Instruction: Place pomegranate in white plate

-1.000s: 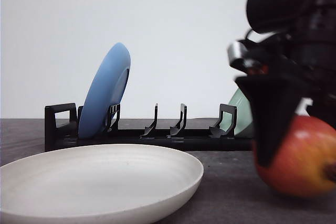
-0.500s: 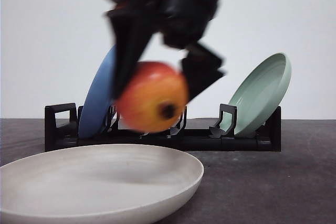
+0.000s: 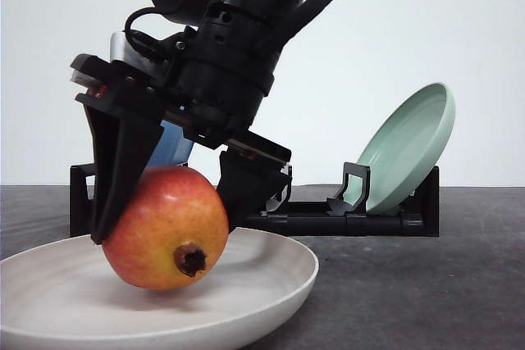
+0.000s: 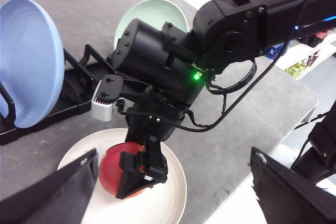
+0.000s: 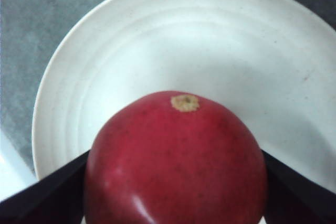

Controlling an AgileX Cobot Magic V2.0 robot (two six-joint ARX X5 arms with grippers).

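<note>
Lowered from mid-air, the right tool [image 3: 168,223] is gripping the smooth, heavy, roll-prone pomegranate [image 3: 166,239] by its sides over the white plate [image 3: 271,272].

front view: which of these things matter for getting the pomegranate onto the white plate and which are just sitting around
Part of the job:
- pomegranate, held over the plate
- white plate, under the fruit
- right gripper, shut on the fruit

Just sitting around:
- blue plate, standing in the rack
- pale green plate, leaning in the rack
- black dish rack
- left gripper, open, holding nothing
</note>
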